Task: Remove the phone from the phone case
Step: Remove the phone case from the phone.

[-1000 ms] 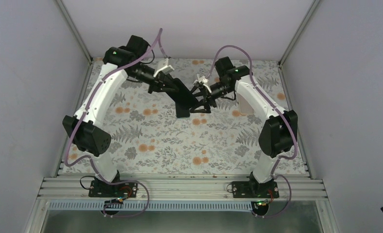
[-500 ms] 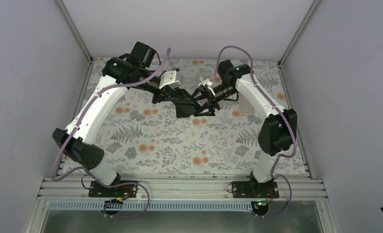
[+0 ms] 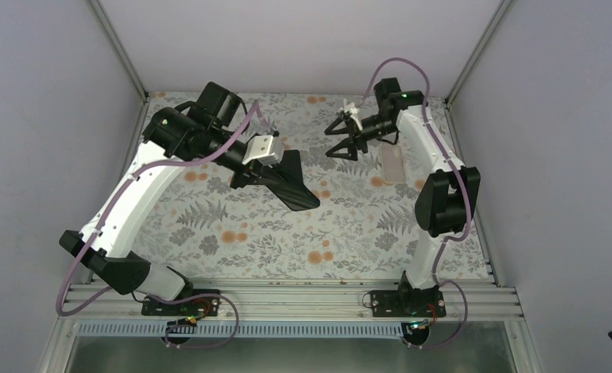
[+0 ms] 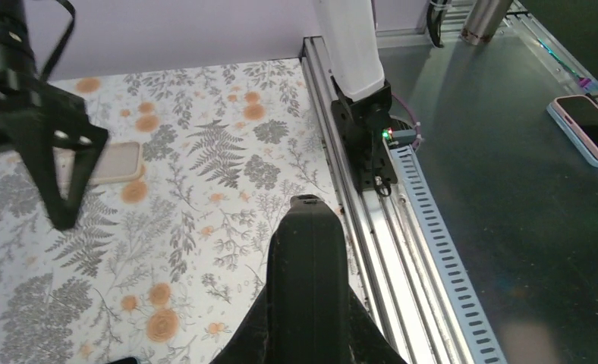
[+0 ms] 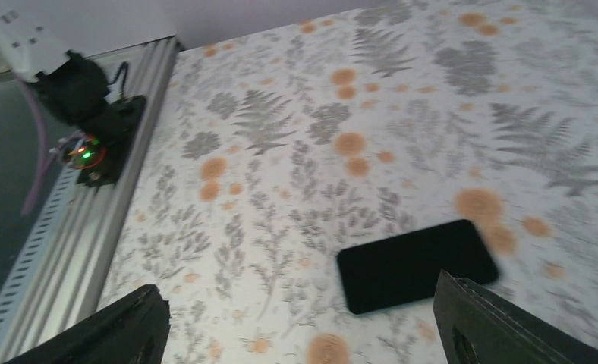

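Note:
My left gripper (image 3: pixel 274 172) is shut on a black phone case (image 3: pixel 289 172) and holds it tilted above the middle of the floral table. In the left wrist view the case (image 4: pixel 308 280) is seen edge-on, sticking out from between the fingers (image 4: pixel 244 343). A black phone (image 5: pixel 416 264) lies flat on the table in the right wrist view, apart from both grippers. In the top view it seems to be the upper end of the black shape (image 3: pixel 307 198). My right gripper (image 3: pixel 342 146) is open and empty, raised at the back right, and its fingers (image 5: pixel 121 334) stand wide apart.
A beige, phone-shaped slab (image 3: pixel 394 163) lies on the table under the right arm and also shows in the left wrist view (image 4: pixel 115 161). Aluminium rails (image 3: pixel 287 299) run along the near edge. A pink-cased phone (image 4: pixel 590 129) lies on the metal shelf beyond the rails.
The right gripper moved away from the black object, to the back and right. The left arm swung the case toward the near side. A black phone still lies on the table.

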`<move>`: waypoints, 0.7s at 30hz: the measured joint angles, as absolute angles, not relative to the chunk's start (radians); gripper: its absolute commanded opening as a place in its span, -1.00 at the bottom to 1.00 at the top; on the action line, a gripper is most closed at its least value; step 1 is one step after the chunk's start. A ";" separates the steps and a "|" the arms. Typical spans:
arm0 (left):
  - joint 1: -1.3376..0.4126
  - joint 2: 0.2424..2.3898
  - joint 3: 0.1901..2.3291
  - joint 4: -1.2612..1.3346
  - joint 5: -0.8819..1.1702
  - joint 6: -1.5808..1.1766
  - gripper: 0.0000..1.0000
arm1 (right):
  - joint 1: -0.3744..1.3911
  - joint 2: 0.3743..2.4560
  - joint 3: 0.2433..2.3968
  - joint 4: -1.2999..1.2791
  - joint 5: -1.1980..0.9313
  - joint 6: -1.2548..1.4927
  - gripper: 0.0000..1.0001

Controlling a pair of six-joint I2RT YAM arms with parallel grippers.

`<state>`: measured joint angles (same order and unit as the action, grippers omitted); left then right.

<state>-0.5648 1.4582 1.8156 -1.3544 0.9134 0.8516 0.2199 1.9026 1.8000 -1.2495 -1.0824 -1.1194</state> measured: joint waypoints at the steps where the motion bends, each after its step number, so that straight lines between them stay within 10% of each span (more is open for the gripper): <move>1: -0.565 1.454 1.811 -1.361 0.921 0.852 -0.96 | 0.204 1.911 1.817 -1.224 -1.078 -1.091 0.79; 21: -0.565 1.486 1.795 -1.371 0.898 0.853 -0.95 | 0.419 1.454 1.424 -1.220 -1.054 -1.078 0.75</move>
<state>-0.5648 1.4857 1.7954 -1.3712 0.8978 0.8528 0.4187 1.4540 1.4239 -1.2198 -1.0542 -1.0782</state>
